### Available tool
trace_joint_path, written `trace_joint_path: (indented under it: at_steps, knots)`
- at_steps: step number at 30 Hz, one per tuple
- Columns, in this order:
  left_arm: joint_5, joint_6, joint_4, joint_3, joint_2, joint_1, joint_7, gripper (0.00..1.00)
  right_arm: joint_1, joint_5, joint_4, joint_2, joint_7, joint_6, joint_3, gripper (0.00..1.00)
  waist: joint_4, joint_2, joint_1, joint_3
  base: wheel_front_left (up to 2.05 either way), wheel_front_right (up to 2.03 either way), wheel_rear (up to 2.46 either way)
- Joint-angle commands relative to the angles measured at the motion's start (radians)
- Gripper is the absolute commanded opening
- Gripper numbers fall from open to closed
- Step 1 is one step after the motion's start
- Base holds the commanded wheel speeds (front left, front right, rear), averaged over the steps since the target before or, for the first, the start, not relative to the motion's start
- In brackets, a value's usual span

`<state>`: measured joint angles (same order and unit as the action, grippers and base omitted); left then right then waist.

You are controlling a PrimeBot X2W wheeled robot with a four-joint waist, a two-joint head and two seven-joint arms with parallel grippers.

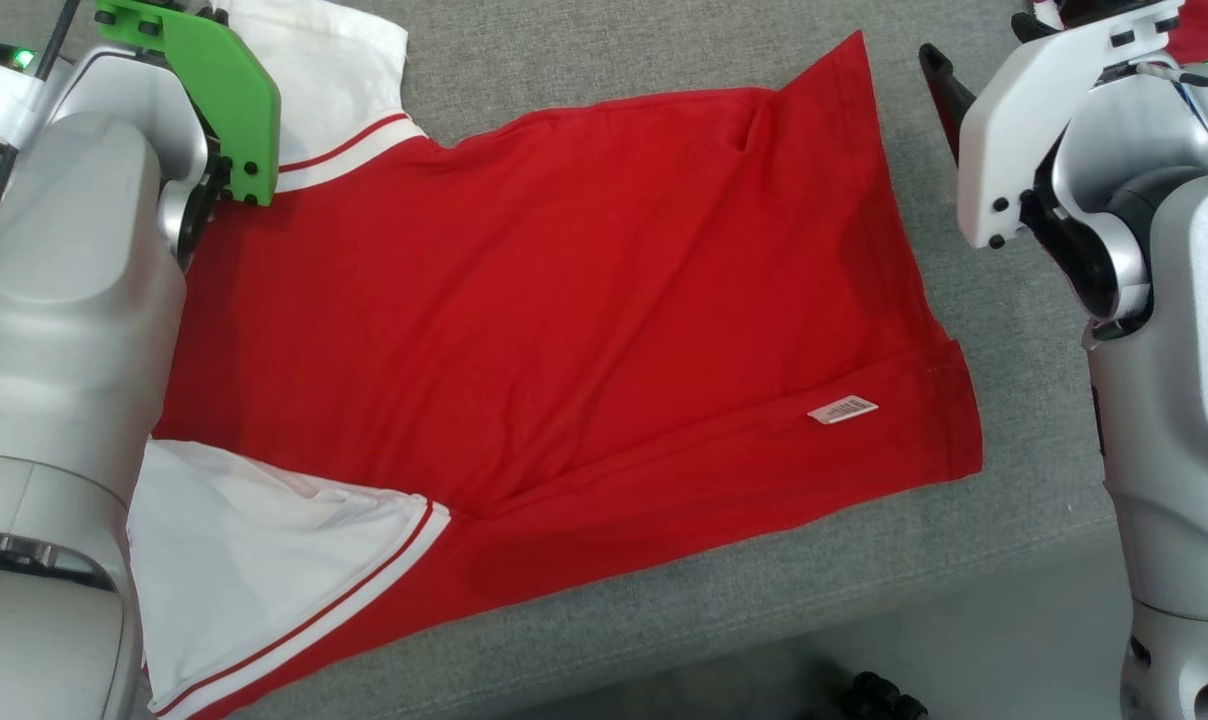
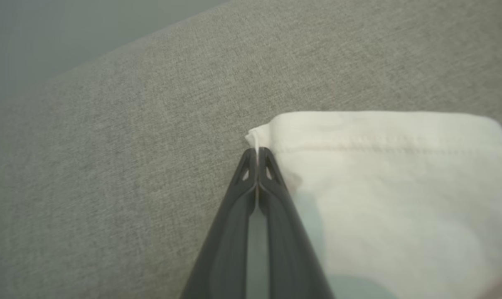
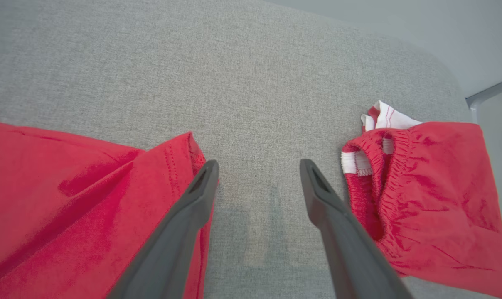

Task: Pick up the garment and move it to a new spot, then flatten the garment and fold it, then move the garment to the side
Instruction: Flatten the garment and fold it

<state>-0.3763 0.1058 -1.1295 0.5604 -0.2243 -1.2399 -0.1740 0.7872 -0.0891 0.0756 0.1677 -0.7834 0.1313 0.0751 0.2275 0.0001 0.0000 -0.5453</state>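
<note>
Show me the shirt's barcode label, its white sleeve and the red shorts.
barcode label (image 1: 842, 409): head view, its middle.
white sleeve (image 2: 380, 187): left wrist view, cloth below hem stitching.
red shorts (image 3: 395, 182): right wrist view, elastic waistband.

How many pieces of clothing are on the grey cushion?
2. A red shirt with white sleeves lies spread across the middle; a smaller bunched red garment lies apart from it, beyond its hem. More may lie out of view.
</note>
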Motion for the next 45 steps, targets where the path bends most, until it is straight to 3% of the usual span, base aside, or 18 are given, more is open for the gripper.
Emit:
trace_joint_path:
  at_steps: [1,14,18,30,31,35,37,38,42,45]
  knots:
    - [-0.004,0.011,-0.022,0.013,0.02,0.039,-0.004,0.0,0.011,0.012,-0.002,-0.013,-0.001,-0.001,0.005,1.0,-0.006,-0.0001,0.0,0.004,0.0,0.0,0.0]
    - [-0.016,0.021,-0.081,0.045,0.038,0.003,0.02,0.0,0.124,0.09,0.179,-0.107,0.019,-0.001,-0.001,1.0,-0.018,-0.0001,0.0,-0.01,0.0,0.0,0.0]
    - [-0.022,0.022,-0.091,0.054,0.04,-0.002,0.024,0.0,0.164,0.115,0.24,-0.114,0.026,-0.001,-0.039,1.0,-0.019,-0.0001,0.0,-0.01,0.0,0.0,0.0]
    - [-0.042,0.028,-0.11,0.079,0.048,-0.004,0.032,0.0,0.137,0.06,0.323,-0.116,-0.044,-0.001,0.014,0.99,-0.014,-0.0001,0.0,0.001,0.0,0.0,0.0]
    - [-0.045,0.028,-0.111,0.08,0.046,-0.004,0.034,0.0,0.134,0.062,0.32,-0.116,-0.047,-0.001,0.014,0.96,-0.012,-0.0001,0.0,0.002,0.0,0.0,0.0]
    - [-0.051,0.029,-0.115,0.088,0.044,-0.006,0.035,0.0,0.122,0.076,0.306,-0.116,-0.03,-0.001,0.0,0.48,-0.01,-0.0001,0.0,0.004,0.0,0.0,0.0]
    - [-0.052,0.029,-0.118,0.093,0.044,-0.005,0.037,0.0,0.119,0.076,0.303,-0.116,-0.018,-0.001,-0.009,0.47,-0.01,-0.0001,0.0,0.005,0.0,0.0,0.0]
    - [-0.053,0.029,-0.119,0.095,0.045,-0.002,0.037,0.0,0.118,0.073,0.305,-0.116,-0.014,-0.001,-0.011,0.41,-0.01,-0.0001,0.0,0.006,0.0,0.0,0.0]
    - [-0.063,0.028,-0.122,0.104,0.044,0.008,0.035,0.0,0.115,0.06,0.319,-0.116,-0.031,-0.001,-0.001,0.03,-0.008,-0.0001,0.0,0.015,0.0,0.0,0.0]
    - [-0.071,0.028,-0.124,0.107,0.041,0.009,0.045,0.0,0.114,0.054,0.313,-0.116,-0.016,-0.001,-0.001,0.0,-0.011,-0.0001,0.0,0.022,0.0,0.0,0.0]
